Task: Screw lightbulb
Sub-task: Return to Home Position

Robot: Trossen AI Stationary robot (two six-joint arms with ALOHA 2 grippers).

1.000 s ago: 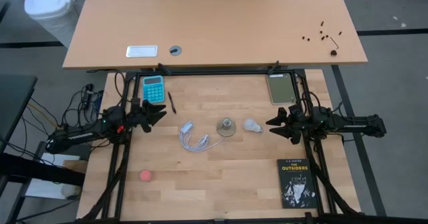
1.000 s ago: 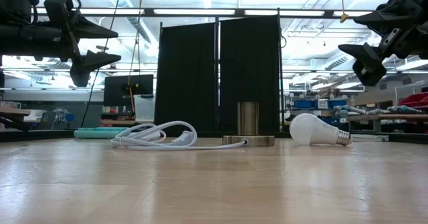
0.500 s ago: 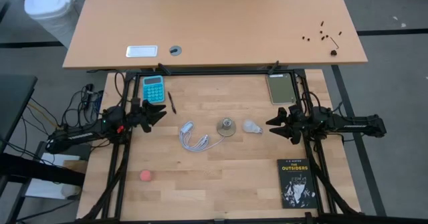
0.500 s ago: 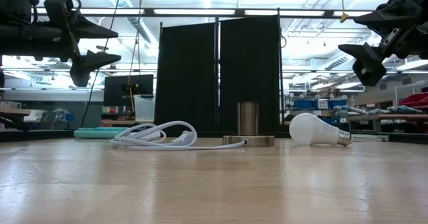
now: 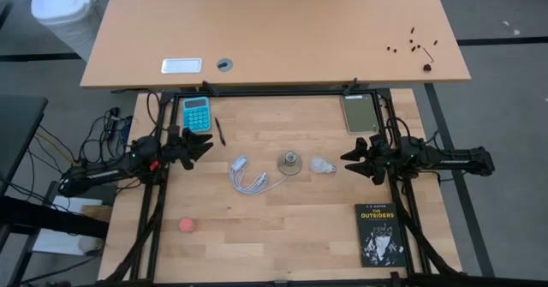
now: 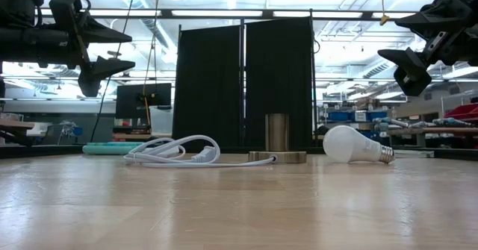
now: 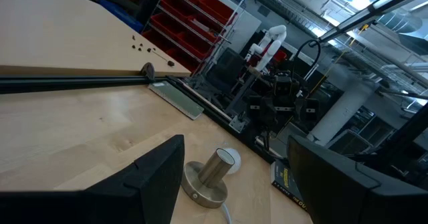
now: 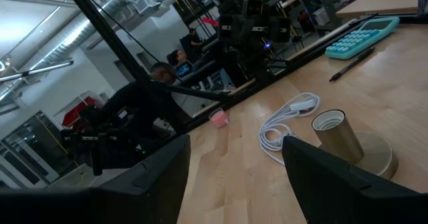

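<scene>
**Grippers parked wide and empty; lightbulb loose beside the socket**

Right gripper (image 5: pixel 349 160) raised above the right side of the table (image 5: pixel 282 244), fingers spread apart with nothing between them. Left gripper (image 5: pixel 202 148) likewise spread and empty at the left side, well apart from the things in the middle. Neither one shifted against the views from half a second and a second ago, so the retreat to rest judged finished or very nearly so.

Lightbulb (image 5: pixel 320 164) lying on its side on the bare wood, just right of the round socket (image 5: pixel 291 161); near it but not in it, grey screw base pointing right toward the right gripper. Seen from above, drifted very slightly nearer and leftward over the last second; probably a slow roll dying out, with no finger touching it. From table height, hardly any shift to tell.

White cord (image 5: pixel 248 177) coiled left of the socket; teal calculator (image 5: pixel 197 113) at the far left; black book (image 5: pixel 379 234) at the near right.

For the task: bulb out of the socket and unheld; screwing would need a fresh grasp; round glass liable to roll if nudged.
</scene>
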